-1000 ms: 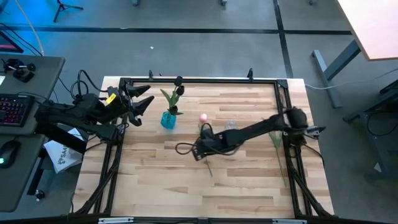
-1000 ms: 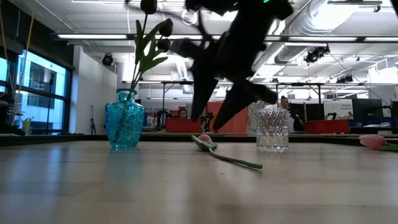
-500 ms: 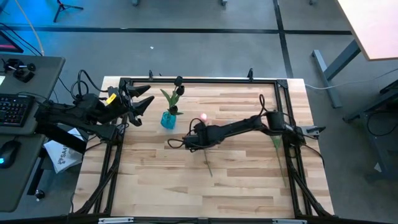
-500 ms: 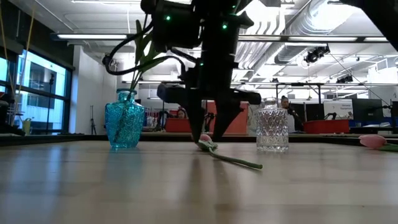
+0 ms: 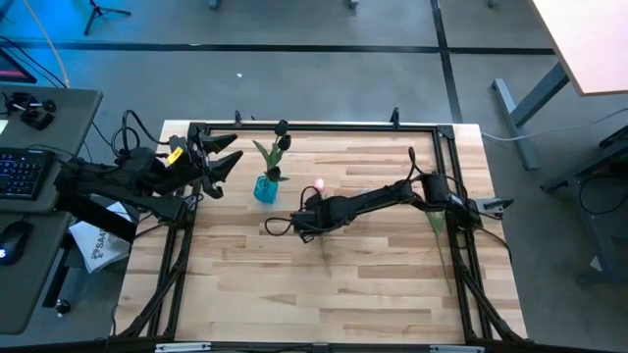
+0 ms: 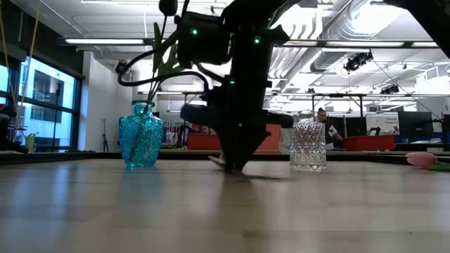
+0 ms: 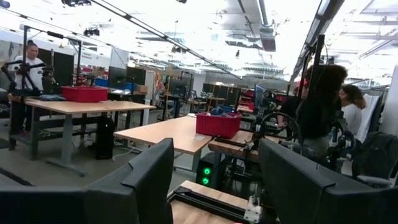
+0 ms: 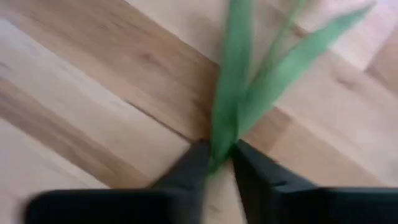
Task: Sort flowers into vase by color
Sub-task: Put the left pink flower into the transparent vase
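Down on the stem

Now my right hand (image 5: 316, 220) is low on the tabletop (image 5: 392, 294), near its middle, and its two fingers (image 8: 186, 168) are pinched together on the green stem (image 8: 230, 118) of a pink tulip (image 5: 320, 184); in my right wrist view the stem and a leaf run straight out from between the fingertips over the pale wood; in the high view the pink head lies just beyond my hand, toward the far edge; in the low view my hand (image 6: 235, 165) reaches down to the wood between the two vases, and hides that flower.

My left hand (image 5: 228, 157) waits off the far left corner, raised above the frame, its fingers (image 7: 143, 180) spread apart with nothing between them.

The blue vase (image 5: 265, 188) stands left of my right hand, upright, with the dark tulips (image 6: 167, 8) and their leaves rising out of it; the clear glass vase (image 6: 308, 145) stands upright to the other side; I cannot make out anything inside it.

A second pink tulip (image 6: 422, 159) lies flat near the right edge of the tabletop, well apart from both hands.
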Available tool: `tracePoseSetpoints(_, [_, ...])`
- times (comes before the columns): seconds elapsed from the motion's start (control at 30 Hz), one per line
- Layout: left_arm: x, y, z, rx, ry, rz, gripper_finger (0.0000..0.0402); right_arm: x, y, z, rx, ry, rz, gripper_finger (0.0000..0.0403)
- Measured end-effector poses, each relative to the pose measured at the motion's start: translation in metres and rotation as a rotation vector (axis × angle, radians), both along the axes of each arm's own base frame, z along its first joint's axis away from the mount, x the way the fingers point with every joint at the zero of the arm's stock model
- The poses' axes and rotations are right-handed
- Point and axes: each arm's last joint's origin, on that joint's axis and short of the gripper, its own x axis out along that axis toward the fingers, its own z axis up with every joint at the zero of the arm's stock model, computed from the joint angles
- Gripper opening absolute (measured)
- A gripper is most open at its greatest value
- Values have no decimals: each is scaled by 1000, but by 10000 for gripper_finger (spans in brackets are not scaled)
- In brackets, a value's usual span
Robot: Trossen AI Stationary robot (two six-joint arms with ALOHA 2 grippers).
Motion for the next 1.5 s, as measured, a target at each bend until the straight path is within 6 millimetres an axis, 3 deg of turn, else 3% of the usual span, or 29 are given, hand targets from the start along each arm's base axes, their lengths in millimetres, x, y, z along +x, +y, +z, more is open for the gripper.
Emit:
tracePoseSetpoints(0.1, [0, 0, 0, 0, -1, 0, 223, -9, 3, 11, -26, 58, 69, 16])
tracePoseSetpoints(0.3, [0, 0, 0, 0, 2, 0, 223, -40, 20, 59, -97, 54, 180, 5])
tracePoseSetpoints(0.4, [0, 0, 0, 1, 4, 0, 223, -67, 31, 64, -47, -1, 240, 7])
tracePoseSetpoints(0.6, [0, 0, 0, -18, -10, -24, 223, -133, 55, 79, 105, -293, 198, 3])
tracePoseSetpoints(0.8, [8, -7, 5, -71, -114, -233, 223, -166, 69, 101, 110, -674, 262, 2])
tracePoseSetpoints(0.87, [16, -11, 4, -80, -123, -260, 223, -172, 66, 109, 53, -759, 308, 2])
tracePoseSetpoints(1.07, [62, -32, -12, -167, -29, -290, 223, -178, 42, 163, -138, -1063, 501, 1])
tracePoseSetpoints(1.23, [106, -61, -5, -176, 40, -316, 223, -191, 26, 213, -279, -1295, 670, 1])
tracePoseSetpoints(1.37, [137, -78, -1, -124, 119, -285, 223, -200, 18, 223, -349, -1305, 730, 1])
tracePoseSetpoints(1.5, [152, -84, 4, -70, 165, -274, 223, -207, 10, 227, -501, -1253, 716, 1])
